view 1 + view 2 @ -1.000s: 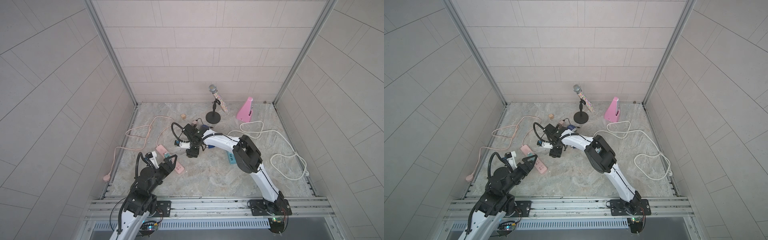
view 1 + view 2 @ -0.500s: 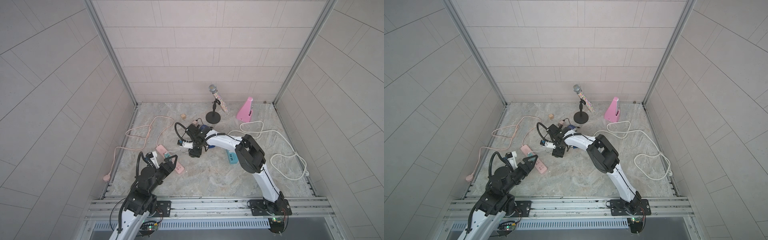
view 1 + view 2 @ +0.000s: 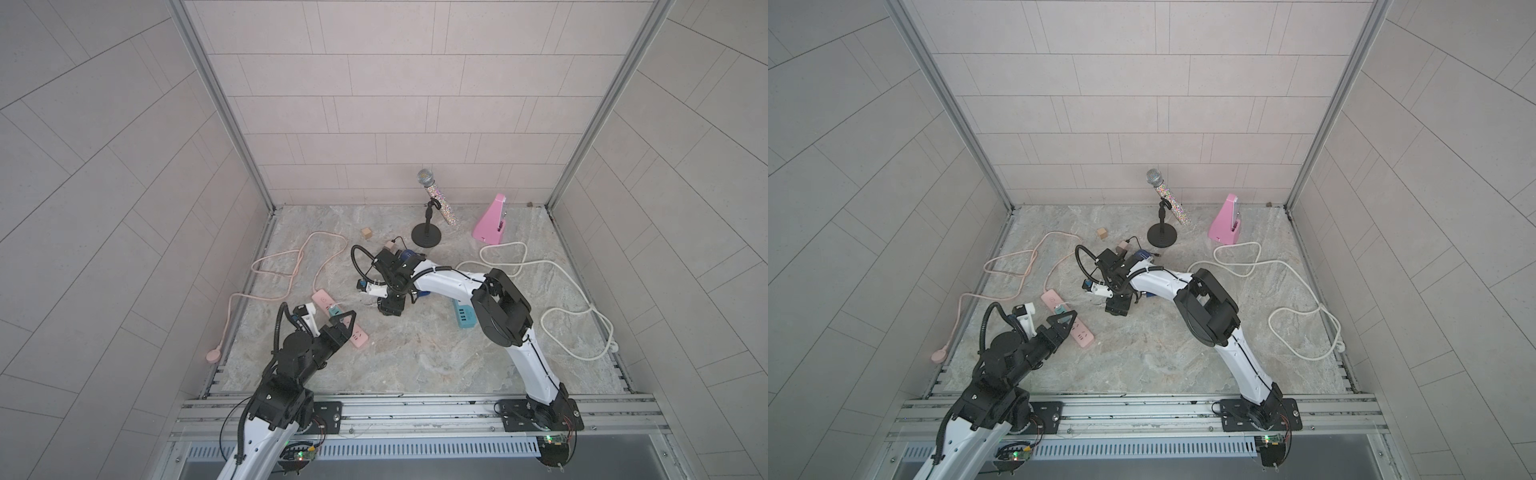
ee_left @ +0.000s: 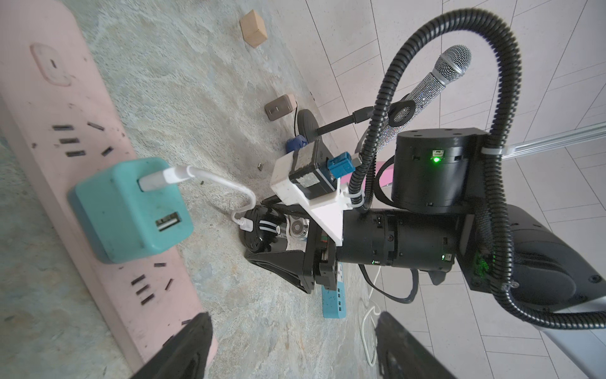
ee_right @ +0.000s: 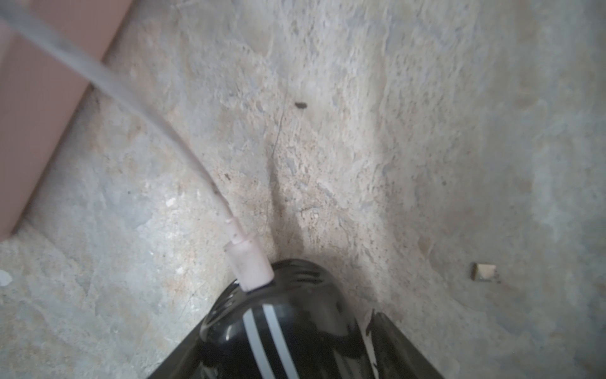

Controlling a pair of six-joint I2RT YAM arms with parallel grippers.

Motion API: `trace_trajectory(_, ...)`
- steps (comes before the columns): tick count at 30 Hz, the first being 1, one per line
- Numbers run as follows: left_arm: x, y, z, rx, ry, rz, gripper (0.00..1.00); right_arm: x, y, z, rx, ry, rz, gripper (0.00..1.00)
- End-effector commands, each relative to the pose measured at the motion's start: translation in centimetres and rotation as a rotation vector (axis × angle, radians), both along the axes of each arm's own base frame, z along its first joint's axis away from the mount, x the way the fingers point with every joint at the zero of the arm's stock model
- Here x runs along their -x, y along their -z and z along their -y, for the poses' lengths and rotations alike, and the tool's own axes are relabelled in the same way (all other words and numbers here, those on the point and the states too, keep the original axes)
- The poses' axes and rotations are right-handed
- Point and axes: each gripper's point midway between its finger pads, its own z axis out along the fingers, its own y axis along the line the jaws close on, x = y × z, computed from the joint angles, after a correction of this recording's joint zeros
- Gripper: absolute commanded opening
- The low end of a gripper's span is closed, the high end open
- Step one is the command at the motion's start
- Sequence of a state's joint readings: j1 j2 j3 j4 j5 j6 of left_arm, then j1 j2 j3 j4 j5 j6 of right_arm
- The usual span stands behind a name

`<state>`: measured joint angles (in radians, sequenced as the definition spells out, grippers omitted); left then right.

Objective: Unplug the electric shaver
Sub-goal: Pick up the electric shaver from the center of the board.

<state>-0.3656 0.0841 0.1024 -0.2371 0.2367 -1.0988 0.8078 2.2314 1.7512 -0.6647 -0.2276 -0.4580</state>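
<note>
Marble tabletop (image 3: pixel 415 357), tiled walls (image 3: pixel 374 104) behind, pink power strip (image 4: pixel 49 115) w/ teal charger (image 4: pixel 128 210) plugged in, white cable (image 4: pixel 226 185) from charger into black shaver (image 5: pixel 278 328) near strip, R hand (image 3: pixel 390 308) grasping shaver, L hand (image 3: pixel 341 323) released, empty, hovering over strip.

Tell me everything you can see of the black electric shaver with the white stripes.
The black electric shaver looks like glossy plastic, rounded, with two white stripes and vent slits near its end. A white cable plug sits pushed into that end. It lies low over the stone-patterned tabletop, between the right gripper's jaws, which appear closed on it. Its head is mostly hidden.
</note>
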Motion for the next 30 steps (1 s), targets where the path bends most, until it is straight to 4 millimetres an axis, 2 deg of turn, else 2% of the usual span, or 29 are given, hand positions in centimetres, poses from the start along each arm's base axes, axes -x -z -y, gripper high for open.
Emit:
trace_trajectory(1, 0.0, 1.3, -0.1, -0.017, -0.002, -0.027, 0.83, -0.5, -1.7, 0.6, -0.01, 0.024, 0.028, 0.7)
trace_trajectory(5, -0.1, 1.6, -0.2, -0.024, -0.004, -0.034, 0.83, -0.7, -2.5, 0.6, -0.027, 0.044, 0.029, 0.56)
trace_trajectory(9, -0.4, 1.5, 0.1, -0.011, -0.001, -0.03, 0.83, -0.6, -4.1, 0.3, -0.081, 0.059, 0.046, 0.51)
trace_trajectory(15, -1.1, -0.2, 0.4, -0.031, 0.015, 0.0, 0.83, 0.3, -7.3, -0.3, -0.211, 0.09, 0.083, 0.48)
trace_trajectory(21, -1.7, -0.1, 1.1, -0.003, 0.027, 0.0, 0.83, 3.1, -10.2, -1.8, -0.323, 0.051, 0.119, 0.47)
trace_trajectory(30, -1.8, -1.7, 1.8, 0.028, 0.06, 0.036, 0.83, 5.5, -9.2, -3.6, -0.292, 0.038, 0.089, 0.47)
